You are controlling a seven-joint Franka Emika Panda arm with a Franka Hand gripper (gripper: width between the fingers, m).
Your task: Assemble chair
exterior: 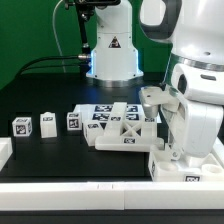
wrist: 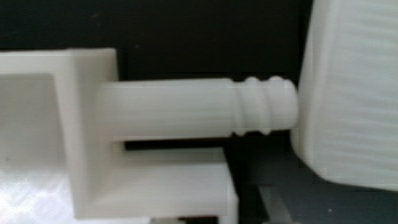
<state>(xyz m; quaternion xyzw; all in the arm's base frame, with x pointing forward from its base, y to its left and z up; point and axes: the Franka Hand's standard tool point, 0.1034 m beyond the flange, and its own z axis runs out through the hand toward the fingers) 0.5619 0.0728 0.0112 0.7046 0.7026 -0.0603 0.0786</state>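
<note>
Gripper closed at the scene's right; chair in loose parts.
The two-finger gripper (exterior: pixel 170 148) has its jaws fully together; white on white, I cannot tell whether they pinch anything. The black table top (exterior: pixel 50 160) stands before a green backdrop (exterior: pixel 25 40). The white plastic X-braced flat panel (exterior: pixel 115 128) lies just left of the gripper, and three small white tagged blocks (exterior: pixel 48 122) lie farther left. In the wrist view, a white boxy part's peg has its ridged tip apparently at a smooth white slab (wrist: pixel 352 90).

no readable txt: just a dark triangle sign (exterior: pixel 113 43) on arm base (exterior: pixel 112 65), b/w square tags (exterior: pixel 22 125) on chair parts (exterior: pixel 118 137).
</note>
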